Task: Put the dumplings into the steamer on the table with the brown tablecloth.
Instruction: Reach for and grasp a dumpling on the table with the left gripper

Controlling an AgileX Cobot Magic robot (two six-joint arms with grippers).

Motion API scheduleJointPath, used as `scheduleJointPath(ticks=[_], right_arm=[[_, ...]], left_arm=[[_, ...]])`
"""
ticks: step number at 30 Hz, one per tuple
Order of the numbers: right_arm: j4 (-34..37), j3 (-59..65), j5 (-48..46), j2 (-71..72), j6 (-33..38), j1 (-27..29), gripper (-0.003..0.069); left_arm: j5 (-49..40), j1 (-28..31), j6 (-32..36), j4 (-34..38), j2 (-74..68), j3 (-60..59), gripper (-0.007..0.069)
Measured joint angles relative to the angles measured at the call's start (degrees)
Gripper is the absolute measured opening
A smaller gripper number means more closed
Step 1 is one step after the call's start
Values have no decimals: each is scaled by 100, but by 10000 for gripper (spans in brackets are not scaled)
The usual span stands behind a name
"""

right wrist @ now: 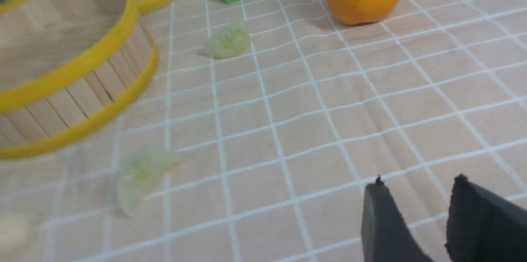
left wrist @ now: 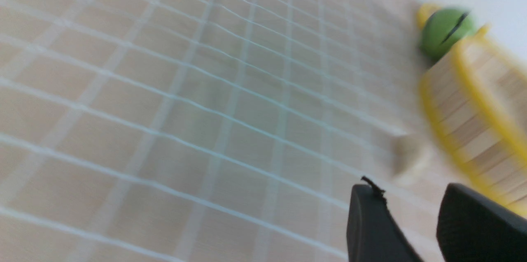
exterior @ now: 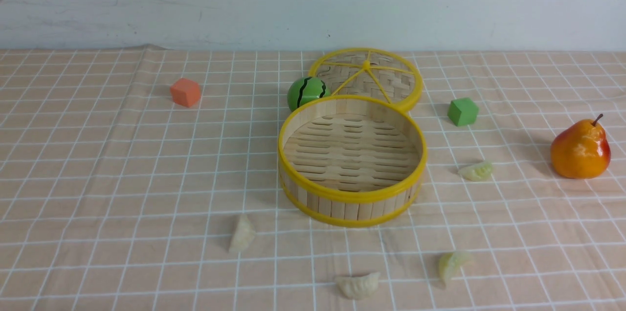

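Four dumplings (exterior: pixel 242 233) lie outside the steamer (exterior: pixel 352 199) — its visible floor seemingly bare.

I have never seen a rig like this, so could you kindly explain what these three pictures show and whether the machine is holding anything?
It is a two-armed robot. The wide picture looks forward from between its arms. The other two come from cameras on each wrist, showing the dark fingers of the left gripper and right gripper, both open and empty. On the brown tablecloth stand an empty steamer, its lid behind it, a toy watermelon, an orange cube, a green cube and a pear. Four dumplings lie near the steamer, none inside.
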State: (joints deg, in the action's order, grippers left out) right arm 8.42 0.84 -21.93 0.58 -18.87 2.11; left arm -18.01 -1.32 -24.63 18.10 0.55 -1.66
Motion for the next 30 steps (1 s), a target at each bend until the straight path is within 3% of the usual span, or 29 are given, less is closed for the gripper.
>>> scheduleJointPath(ticks=[1, 2, 3, 4, 7, 14, 17, 21, 23, 26, 29, 30], right_arm=[[96, 0, 0, 0, -75, 0, 239], [1090, 14, 14, 0, -951, 0, 239], [1206, 20, 14, 0, -951, 0, 239], [1874, 40, 14, 0, -1555, 0, 239], [2941, 57, -6, 0, -2306, 0, 239], [2497, 57, 35, 0, -2062, 0, 239], [2480, 57, 35, 0, -1868, 0, 239], [2553, -103, -177, 0, -1177, 0, 239], [2556, -618, -338, -47, -383, 0, 228], [2533, -1352, -456, -556, 429, 0, 158], [2491, -2251, -861, -1534, 1421, 0, 37], [2482, -2390, -905, -1608, 1492, 0, 29]], left_arm=[[21, 0, -182, 132, 0, 0, 238], [56, 0, -975, 1404, 0, 0, 238], [56, 0, -1055, 1404, 0, 0, 238], [63, 0, -1467, 2150, 0, 0, 238], [152, 0, -1917, 3051, 0, 0, 238], [247, 0, -1930, 3357, 0, 0, 238], [84, 0, -1327, 3334, 0, 208, 238], [-31, 0, 131, 3304, 0, 959, 238], [-42, 0, 1274, 3118, -181, 1845, 220], [-591, 0, 2002, 2590, -1006, 2799, 141], [-1677, 0, 2183, 1792, -2173, 3709, 14], [-1854, 0, 2191, 1738, -2343, 3833, 6]])
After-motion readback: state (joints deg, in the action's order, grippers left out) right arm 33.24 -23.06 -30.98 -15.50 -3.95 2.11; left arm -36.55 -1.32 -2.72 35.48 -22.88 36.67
